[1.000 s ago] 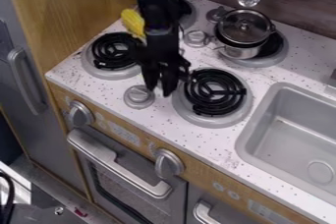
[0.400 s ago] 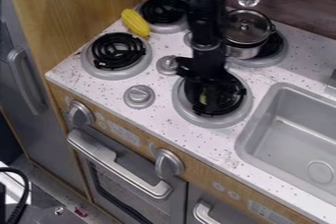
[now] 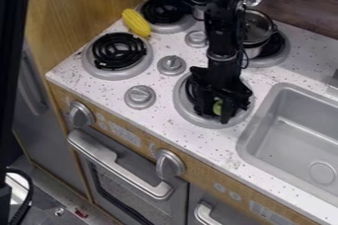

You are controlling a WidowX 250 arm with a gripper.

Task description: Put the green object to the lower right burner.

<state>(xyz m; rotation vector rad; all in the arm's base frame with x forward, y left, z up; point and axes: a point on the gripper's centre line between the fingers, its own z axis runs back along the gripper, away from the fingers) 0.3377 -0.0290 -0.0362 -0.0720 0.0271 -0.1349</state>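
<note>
Shifted toward the sink and the front edge since the previous frame, the black end effector hangs low over the lower right burner of the speckled white bench. Its fingers stand slightly parted, gripping the green object, which moved with them and shows just above the coil. A yellow corn cob lies between the two left burners; a lidded metal pot sits on the upper right one.
</note>
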